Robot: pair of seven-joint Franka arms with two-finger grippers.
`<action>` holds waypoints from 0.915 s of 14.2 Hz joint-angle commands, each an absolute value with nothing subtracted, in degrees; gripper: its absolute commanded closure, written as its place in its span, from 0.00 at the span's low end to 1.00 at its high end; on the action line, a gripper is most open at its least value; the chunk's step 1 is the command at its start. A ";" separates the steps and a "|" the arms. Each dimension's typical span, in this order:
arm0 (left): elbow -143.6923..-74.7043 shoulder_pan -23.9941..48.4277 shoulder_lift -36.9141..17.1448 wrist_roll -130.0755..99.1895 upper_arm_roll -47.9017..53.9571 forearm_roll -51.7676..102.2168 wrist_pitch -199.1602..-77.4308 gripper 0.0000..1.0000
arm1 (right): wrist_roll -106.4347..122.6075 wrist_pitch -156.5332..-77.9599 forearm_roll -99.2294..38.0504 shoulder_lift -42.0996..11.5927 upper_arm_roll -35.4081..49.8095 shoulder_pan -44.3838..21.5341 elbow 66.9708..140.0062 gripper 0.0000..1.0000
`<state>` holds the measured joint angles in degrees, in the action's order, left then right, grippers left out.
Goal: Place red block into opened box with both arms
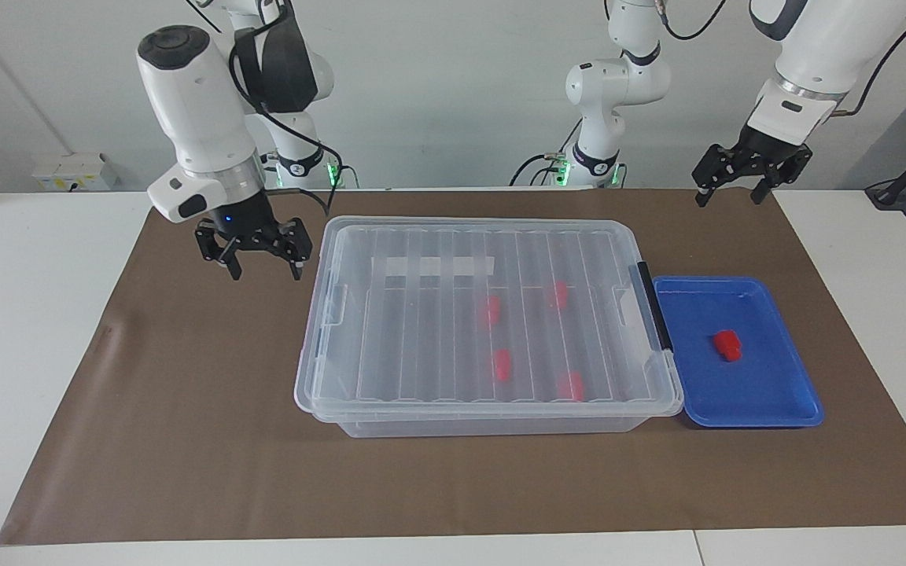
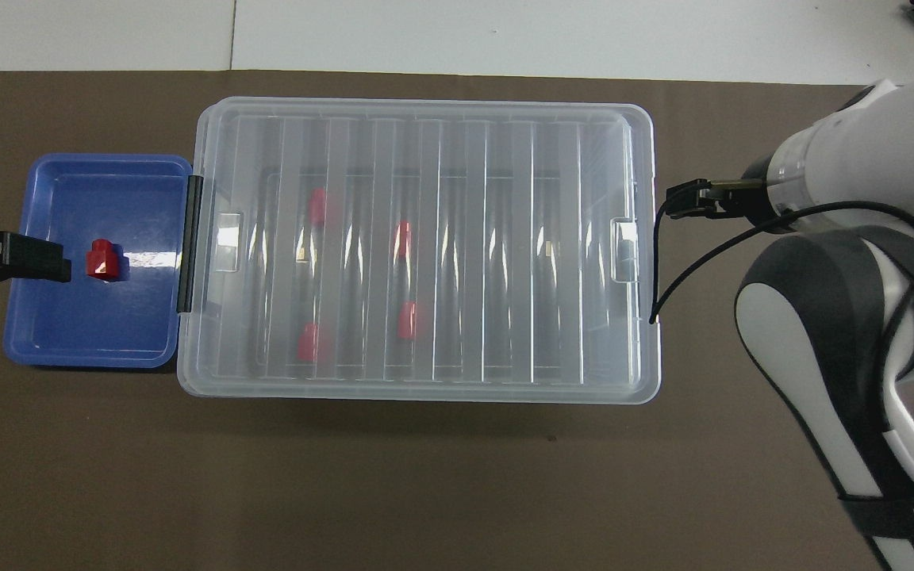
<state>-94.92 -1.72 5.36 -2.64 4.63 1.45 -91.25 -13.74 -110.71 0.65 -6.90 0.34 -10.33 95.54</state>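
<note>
A red block (image 1: 727, 345) (image 2: 103, 260) lies alone in the blue tray (image 1: 775, 401) (image 2: 68, 341). The clear box (image 1: 484, 426) (image 2: 417, 392) stands mid-mat with its ribbed lid (image 1: 421, 330) closed on it. Several more red blocks show through the lid. My right gripper (image 1: 264, 273) hangs open and empty well above the mat, beside the box's end toward the right arm's end of the table. My left gripper (image 1: 728, 198) waits open and empty, high over the mat by the tray. In the overhead view the right arm's own body leaves its gripper in sight.
A brown mat (image 1: 185, 440) covers the middle of the white table. The tray touches the box's end that carries the black handle (image 1: 654, 306) (image 2: 189, 242). A black cable loops from the right wrist over the box's corner (image 2: 655, 262).
</note>
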 commanded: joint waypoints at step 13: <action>-96.15 -0.70 6.06 -3.78 4.04 0.18 -92.55 0.00 | -12.39 -115.84 2.27 -9.67 0.18 -11.16 102.83 0.00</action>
